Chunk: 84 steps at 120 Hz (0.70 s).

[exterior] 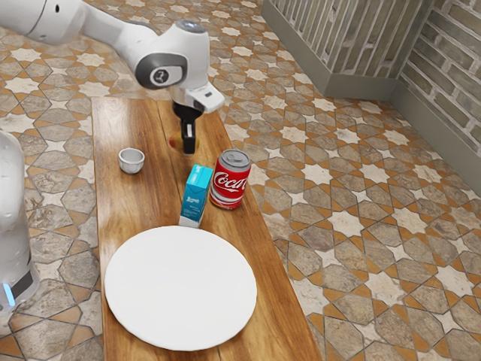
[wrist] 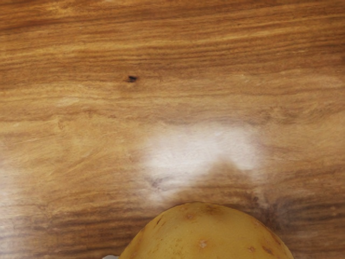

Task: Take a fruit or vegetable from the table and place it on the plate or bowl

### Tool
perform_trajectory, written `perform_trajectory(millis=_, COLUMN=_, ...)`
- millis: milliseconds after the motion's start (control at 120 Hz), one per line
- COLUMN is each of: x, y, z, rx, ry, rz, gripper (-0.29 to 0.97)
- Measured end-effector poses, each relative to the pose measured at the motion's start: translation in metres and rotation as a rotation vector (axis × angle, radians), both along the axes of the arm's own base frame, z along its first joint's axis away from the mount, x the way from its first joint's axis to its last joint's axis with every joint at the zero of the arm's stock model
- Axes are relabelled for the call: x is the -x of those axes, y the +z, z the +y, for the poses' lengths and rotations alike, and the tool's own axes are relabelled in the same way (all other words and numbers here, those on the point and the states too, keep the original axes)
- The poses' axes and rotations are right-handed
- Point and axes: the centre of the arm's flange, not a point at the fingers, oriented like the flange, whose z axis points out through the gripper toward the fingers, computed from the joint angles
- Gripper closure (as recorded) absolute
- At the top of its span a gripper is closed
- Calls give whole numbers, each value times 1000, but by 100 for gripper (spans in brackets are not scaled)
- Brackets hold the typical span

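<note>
**Claw (exterior: 187,143) low over a potato (exterior: 174,141) at the worktop's far end**

The potato (wrist: 207,232) sits at the claw, beyond the Coca-Cola can (exterior: 230,179) and the blue carton (exterior: 196,195). It is well apart from the white plate (exterior: 180,288) on the wooden worktop (exterior: 135,203). I cannot tell whether the claw grips it. The wrist view shows its rounded, speckled end, so its long axis perhaps runs back under the hand.

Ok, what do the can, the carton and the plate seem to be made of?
The can looks like metal: glossy red printed wall, silvery rim on top. The carton is probably coated paperboard: flat teal and white faces, sharp folded edges. The plate looks ceramic, though its plain matte white leaves plastic open.
</note>
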Motion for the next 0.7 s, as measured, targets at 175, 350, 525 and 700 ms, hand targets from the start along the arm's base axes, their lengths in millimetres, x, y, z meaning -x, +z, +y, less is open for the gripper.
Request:
perform_trajectory(millis=175, x=-18, y=60, z=-8, rx=-17, ry=-26, rz=-36, gripper=53)
perform_trajectory(millis=350, x=-1, y=111, z=-46, rx=-39, ry=-94, rz=-83, gripper=54)
perform_trajectory(millis=525, x=17, y=142, z=-110, rx=-89, ry=-208, rz=-99, gripper=54)
perform_trajectory(millis=700, x=20, y=145, z=-175, rx=-125, ry=-317, rz=-77, gripper=54)
